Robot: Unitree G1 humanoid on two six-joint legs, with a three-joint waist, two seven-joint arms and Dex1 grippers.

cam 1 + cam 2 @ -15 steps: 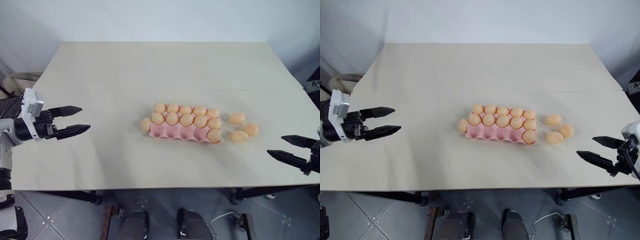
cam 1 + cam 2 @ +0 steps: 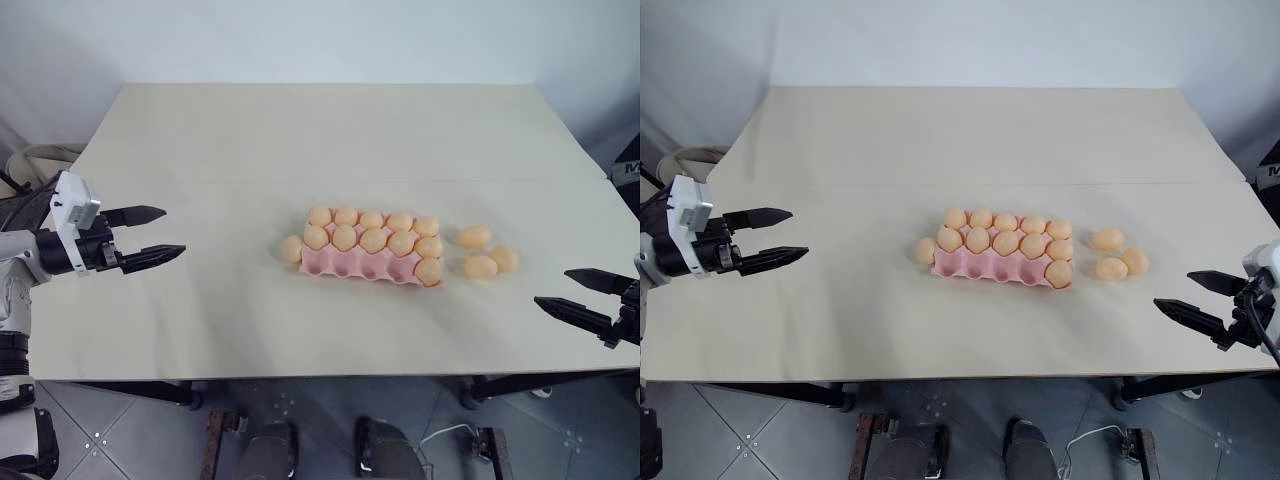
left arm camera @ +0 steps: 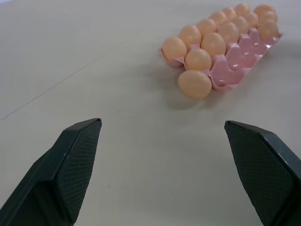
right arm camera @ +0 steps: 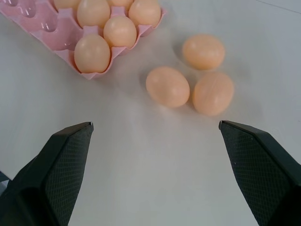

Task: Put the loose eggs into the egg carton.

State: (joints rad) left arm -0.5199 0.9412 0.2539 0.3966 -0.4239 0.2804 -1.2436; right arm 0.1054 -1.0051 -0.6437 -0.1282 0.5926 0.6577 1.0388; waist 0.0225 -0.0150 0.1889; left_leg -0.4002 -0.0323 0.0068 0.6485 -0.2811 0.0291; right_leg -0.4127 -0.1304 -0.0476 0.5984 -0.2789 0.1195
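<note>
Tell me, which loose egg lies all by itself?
The egg beside the pink carton's left end, on the left gripper's side. The other three loose eggs cluster together past the carton's right end.

Each arm is ending in a gripper with 2 long black fingers tapering to points, the left gripper (image 2: 148, 234) and the right gripper (image 2: 582, 296). The finger pads (image 3: 77, 160) are showing a fine cross-hatched texture. A white boxy module is sitting on each black wrist, above grey arm segments.
</note>
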